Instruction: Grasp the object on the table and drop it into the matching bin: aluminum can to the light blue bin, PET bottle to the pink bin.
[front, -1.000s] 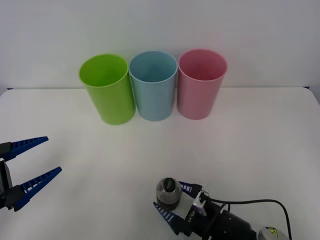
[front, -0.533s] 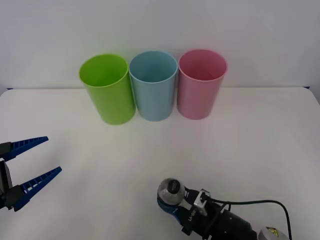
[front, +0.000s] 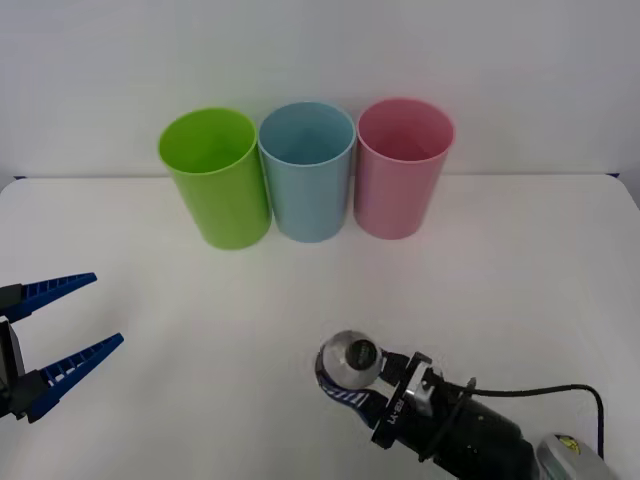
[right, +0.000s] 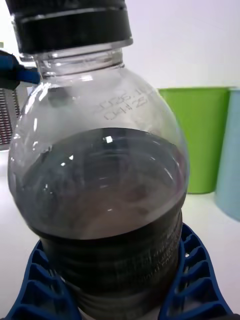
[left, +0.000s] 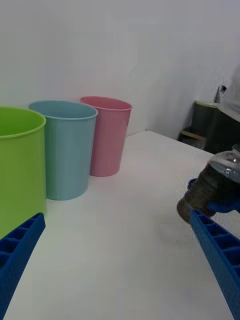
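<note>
We are gripping the bottle (front: 352, 362) low on its dark body with our right gripper (front: 350, 385), over the near side of the table (front: 520, 290); our left gripper (front: 70, 320) is waiting wide apart at the left; the pink bin (front: 400, 170), blue bin (front: 308, 175) and green bin (front: 215, 180) are standing along the far edge.
</note>
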